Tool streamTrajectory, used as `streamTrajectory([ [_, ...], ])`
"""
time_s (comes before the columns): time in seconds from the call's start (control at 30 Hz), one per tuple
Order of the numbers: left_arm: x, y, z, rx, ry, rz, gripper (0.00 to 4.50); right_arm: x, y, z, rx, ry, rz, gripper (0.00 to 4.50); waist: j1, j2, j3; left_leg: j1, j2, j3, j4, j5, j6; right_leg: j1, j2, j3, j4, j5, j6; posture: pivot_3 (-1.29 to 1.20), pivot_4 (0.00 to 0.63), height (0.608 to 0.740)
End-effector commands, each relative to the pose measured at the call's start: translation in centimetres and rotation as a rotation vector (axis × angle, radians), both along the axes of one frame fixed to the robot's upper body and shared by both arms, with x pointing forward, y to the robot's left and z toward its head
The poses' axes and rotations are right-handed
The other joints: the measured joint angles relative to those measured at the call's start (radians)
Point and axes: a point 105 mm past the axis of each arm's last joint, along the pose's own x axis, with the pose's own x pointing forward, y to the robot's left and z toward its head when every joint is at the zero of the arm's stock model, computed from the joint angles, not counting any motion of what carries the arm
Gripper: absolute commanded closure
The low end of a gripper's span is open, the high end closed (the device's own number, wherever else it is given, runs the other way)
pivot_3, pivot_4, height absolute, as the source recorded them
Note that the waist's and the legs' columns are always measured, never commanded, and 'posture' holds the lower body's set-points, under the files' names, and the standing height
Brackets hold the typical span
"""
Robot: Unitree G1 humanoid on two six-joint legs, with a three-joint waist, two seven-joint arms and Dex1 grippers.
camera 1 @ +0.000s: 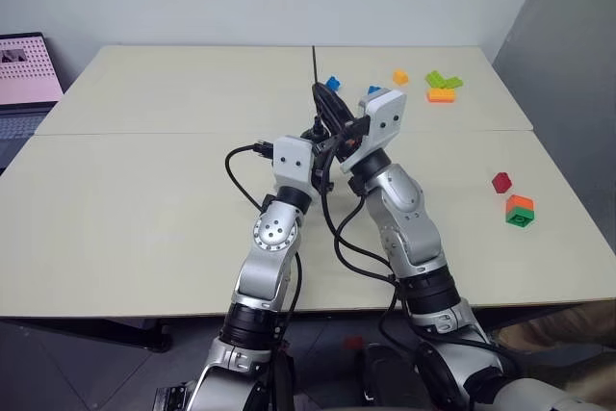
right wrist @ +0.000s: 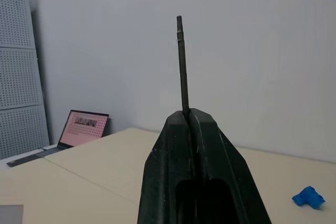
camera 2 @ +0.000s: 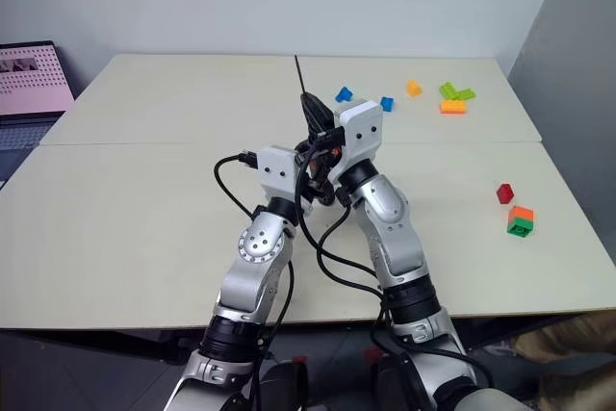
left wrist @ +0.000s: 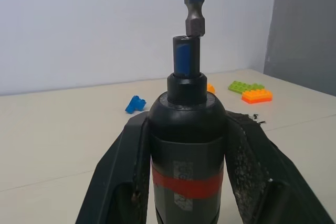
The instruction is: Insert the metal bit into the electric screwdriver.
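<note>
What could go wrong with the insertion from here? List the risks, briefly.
1. The metal bit has its end at the rim of the electric screwdriver tip, slightly off centre. Pushing now may jam it or skid it off.
2. The right gripper pinches the thin bit with a long length sticking out, so it may pivot or slip under load.

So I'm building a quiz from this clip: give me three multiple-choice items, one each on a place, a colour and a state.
1. Where is the electric screwdriver?
A in the left pincer
B lying on the table
C in a person's hand

2. What colour is the band on its body?
A blue
B red
C yellow

3. The metal bit is:
A lying flat on the table
B fully seated
C clamped in the shut right pincer

A: black fingers flank it. B: the left wrist view shows it. C: the rod rises from the closed fingers.
</note>
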Motion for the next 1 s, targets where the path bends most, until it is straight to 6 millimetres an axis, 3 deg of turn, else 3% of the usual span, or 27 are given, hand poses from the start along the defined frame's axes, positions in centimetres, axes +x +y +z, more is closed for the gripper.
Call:
streamTrajectory([
  [0.03, 0.0, -0.2, -0.2, 0.015, 0.01, -0.011, 2.87, -0.2, 0.3, 0.3, -0.008, -0.005, 0.027, 4.5, 0.0, 0.0, 0.0, 0.0, 0.0, 0.0, 0.0, 0.0, 0.0, 0.0, 0.0, 0.0, 0.0, 0.0, 0.0, 0.0, 0.15, 0.74],
  [0.17, -0.1, -0.3, -0.3, 0.016, 0.011, -0.013, 2.87, -0.4, 0.1, 0.5, -0.009, -0.013, 0.031, 4.5, 0.0, 0.0, 0.0, 0.001, 0.0, 0.0, 0.0, 0.0, 0.0, 0.001, 0.0, 0.0, 0.0, 0.0, 0.0, 0.0, 0.15, 0.74],
  [0.63, 0.0, 0.1, -0.2, 0.018, 0.005, 0.008, 2.87, -2.8, -1.1, 5.1, 0.023, -0.035, 0.038, 4.5, 0.001, 0.0, 0.0, 0.0, 0.0, 0.0, 0.0, 0.0, 0.0, 0.0, 0.0, 0.0, -0.001, 0.0, -0.001, 0.0, 0.15, 0.74],
  [1.0, 0.0, 0.1, -0.1, 0.02, 0.001, 0.008, 2.87, -2.3, -0.8, 5.0, 0.041, -0.003, -0.048, 4.5, 0.001, 0.0, 0.0, 0.0, 0.0, 0.0, -0.001, 0.0, 0.0, 0.0, 0.0, 0.0, -0.001, -0.002, -0.004, 0.0, 0.15, 0.74],
])
